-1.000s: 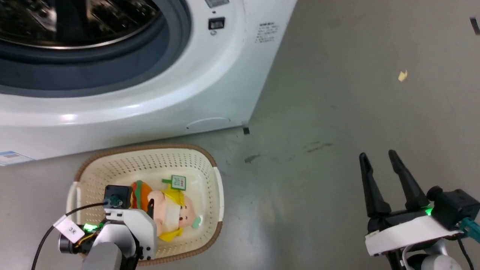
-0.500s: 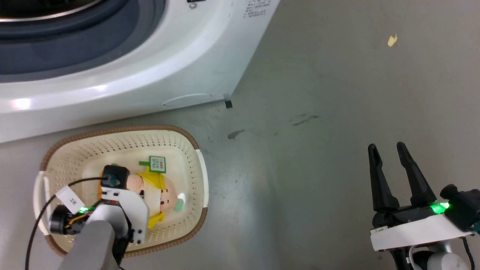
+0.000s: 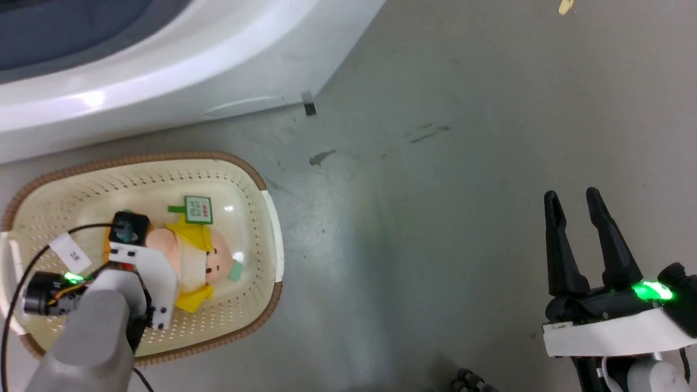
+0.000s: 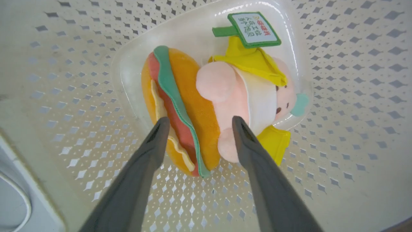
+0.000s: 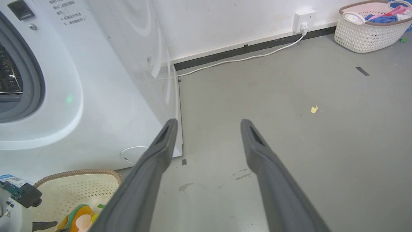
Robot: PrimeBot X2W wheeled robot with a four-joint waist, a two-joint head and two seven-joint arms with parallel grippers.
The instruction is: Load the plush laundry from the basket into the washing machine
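Grey floor (image 3: 435, 218) holds basket (image 3: 163, 158); inside it left hand (image 4: 199, 120) spread over plush laundry (image 4: 183, 93). Right hand (image 3: 571, 194) spread, well right of basket; washing machine (image 3: 163, 81) beyond. Risk: shallow pinch on soft fabric, toy could slip.

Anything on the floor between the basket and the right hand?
Nothing: in the head view, the grey floor between the basket and the right hand is bare.

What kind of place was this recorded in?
Likely a laundry room or test space: a front-load washing machine, a perforated basket on grey floor, and another basket of clothes by the wall.
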